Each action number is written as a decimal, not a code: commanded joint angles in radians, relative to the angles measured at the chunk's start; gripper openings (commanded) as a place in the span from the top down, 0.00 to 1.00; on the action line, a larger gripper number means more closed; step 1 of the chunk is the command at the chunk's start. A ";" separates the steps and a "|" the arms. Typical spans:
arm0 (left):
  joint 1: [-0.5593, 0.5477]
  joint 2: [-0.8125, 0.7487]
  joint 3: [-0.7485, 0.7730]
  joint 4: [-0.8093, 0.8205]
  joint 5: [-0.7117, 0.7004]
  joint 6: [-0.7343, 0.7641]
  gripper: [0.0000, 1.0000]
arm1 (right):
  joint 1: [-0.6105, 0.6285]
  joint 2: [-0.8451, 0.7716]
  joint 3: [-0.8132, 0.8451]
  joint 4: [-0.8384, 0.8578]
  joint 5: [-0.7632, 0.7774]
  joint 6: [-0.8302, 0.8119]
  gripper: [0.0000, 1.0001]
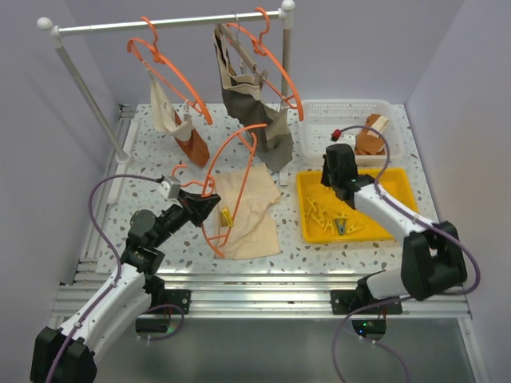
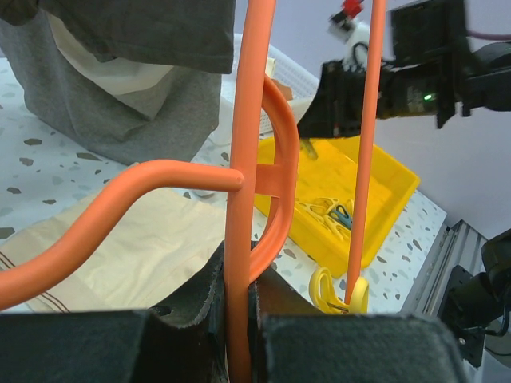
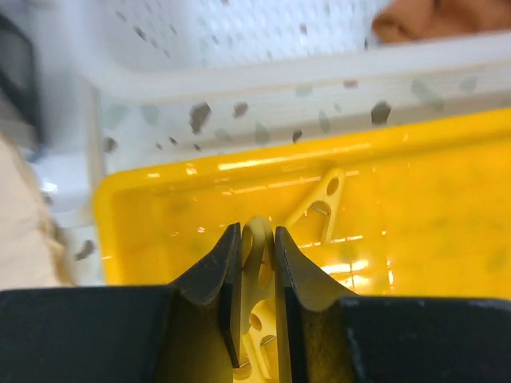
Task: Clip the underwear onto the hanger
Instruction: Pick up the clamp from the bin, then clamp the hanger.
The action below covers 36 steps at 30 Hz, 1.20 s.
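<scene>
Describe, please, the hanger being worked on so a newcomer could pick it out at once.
Look below the clothes rail, on the speckled table before the left arm. The hanger rises over the cream underwear, clamped in that arm's jaws; the other orange hangers hang from the rail.

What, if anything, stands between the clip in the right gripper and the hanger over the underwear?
Nothing visible does. The right gripper grips a yellow clip at the yellow tray; only the tray's wall and bare table lie between it and the underwear, where the left gripper holds the hanger.
</scene>
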 commanded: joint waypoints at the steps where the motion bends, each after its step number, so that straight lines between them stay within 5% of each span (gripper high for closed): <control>1: -0.004 0.005 0.017 0.052 0.022 -0.024 1.00 | -0.001 -0.230 -0.029 0.101 -0.044 -0.053 1.00; 6: -0.004 0.011 0.020 0.050 0.049 -0.061 1.00 | 0.016 -0.429 -0.046 0.202 -0.317 -0.108 1.00; 14: -0.004 0.026 0.077 -0.039 0.115 -0.071 1.00 | 0.091 -0.484 0.043 0.271 -0.774 -0.237 0.99; 21: -0.004 0.041 0.128 -0.157 0.158 -0.061 1.00 | 0.220 -0.458 0.146 0.225 -0.896 -0.332 0.99; 29: -0.004 0.011 0.230 -0.407 0.120 0.025 1.00 | 0.229 -0.498 0.145 0.234 -1.046 -0.332 0.99; 36: -0.004 0.035 0.266 -0.458 0.182 0.062 1.00 | 0.304 -0.418 0.207 0.156 -1.102 -0.422 0.99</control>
